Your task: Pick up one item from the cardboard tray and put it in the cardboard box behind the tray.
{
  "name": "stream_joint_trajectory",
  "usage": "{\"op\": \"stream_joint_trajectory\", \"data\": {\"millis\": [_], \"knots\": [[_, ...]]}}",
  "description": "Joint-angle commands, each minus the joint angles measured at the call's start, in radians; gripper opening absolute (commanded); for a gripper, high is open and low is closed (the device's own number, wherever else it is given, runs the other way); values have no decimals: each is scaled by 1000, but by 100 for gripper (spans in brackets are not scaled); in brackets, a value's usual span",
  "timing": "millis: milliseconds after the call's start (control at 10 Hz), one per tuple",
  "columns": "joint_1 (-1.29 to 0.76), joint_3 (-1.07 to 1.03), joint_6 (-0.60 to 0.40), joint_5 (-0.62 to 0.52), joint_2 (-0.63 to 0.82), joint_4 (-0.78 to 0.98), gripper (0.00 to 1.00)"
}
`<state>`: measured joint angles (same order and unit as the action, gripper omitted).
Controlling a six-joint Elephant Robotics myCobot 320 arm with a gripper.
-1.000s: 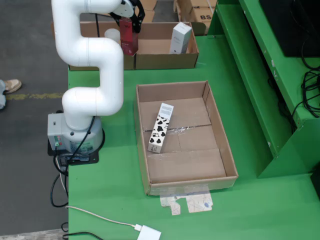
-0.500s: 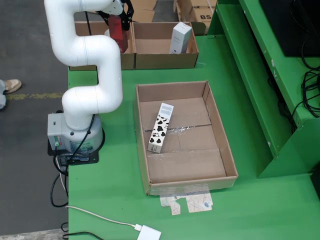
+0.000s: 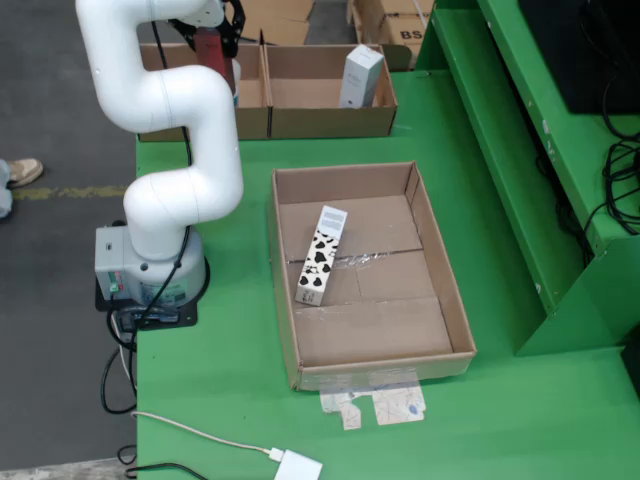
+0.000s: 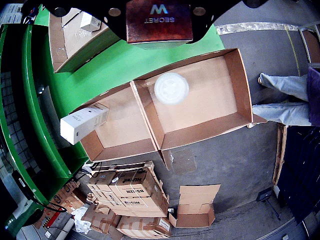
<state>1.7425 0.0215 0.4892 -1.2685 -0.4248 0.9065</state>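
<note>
A white adapter [image 3: 299,466] and its cable are lying at the near edge of the green table [image 3: 230,380], in front of the cardboard tray [image 3: 286,300], where a cow-patterned carton [image 3: 321,256] is still lying on the tray floor, slanted, left of centre in the fixed view. Beyond the tray, the white arm [image 3: 175,140] has been swinging left over the past second, carrying a dark red box [image 4: 159,21] from above the divider of the cardboard box [image 3: 330,120] to above its left compartment. The gripper [image 4: 159,22] is clamping that red box, which is filling the top of the wrist view with its label showing. Directly beneath it, a white bottle with a round cap is sitting on the floor of that compartment; in the neighbouring compartment, a white carton [image 3: 360,76] is standing upright. The item is therefore well away from the tray and nearing the drop point, so moving further left and down, then releasing, look like the remaining steps. The white bottle could be struck by the lowered box. Farther back, stacked boxes [image 4: 132,187] and a bystander's legs [image 4: 285,100] are standing on the grey floor.
</note>
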Motion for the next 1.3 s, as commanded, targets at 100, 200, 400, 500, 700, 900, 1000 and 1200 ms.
{"op": "stream_joint_trajectory", "data": {"millis": [100,200,400,500,700,900,1000,1200], "knots": [[86,-21,18,-3,-13,-1,0],[148,-21,38,-3,-20,16,0],[213,-21,68,-11,-21,48,0],[213,-21,68,-11,-21,48,0],[231,-21,72,-17,-31,48,0],[272,-21,81,-20,-50,41,0],[272,-21,81,-20,-50,41,0],[217,-21,-27,28,-116,-197,0]]}}
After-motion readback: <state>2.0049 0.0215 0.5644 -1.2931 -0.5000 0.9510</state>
